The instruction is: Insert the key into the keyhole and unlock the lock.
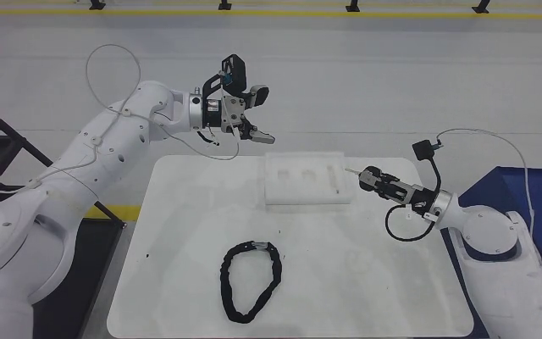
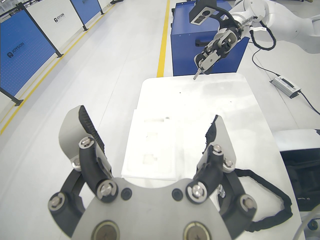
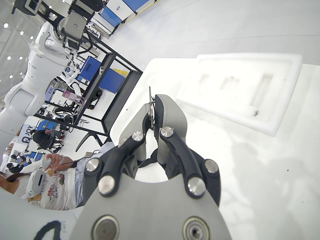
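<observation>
A black fabric-sleeved chain lock (image 1: 249, 280) lies in a loop on the white table (image 1: 364, 280), toward its front left; its metal lock body (image 1: 261, 247) sits at the top of the loop. My right gripper (image 1: 362, 176) hovers right of the foam tray and is shut on the key (image 3: 150, 100), whose blade (image 2: 196, 74) pokes out past the fingertips. My left gripper (image 1: 254, 129) is raised above the table's far left edge, open and empty, its fingers (image 2: 87, 123) spread wide. Part of the chain (image 2: 272, 196) shows behind the left gripper.
A white foam tray (image 1: 306, 178) with shallow recesses sits at the back middle of the table. A blue cabinet (image 2: 200, 23) stands past the right end of the table. A black frame (image 1: 25, 152) stands off the left side.
</observation>
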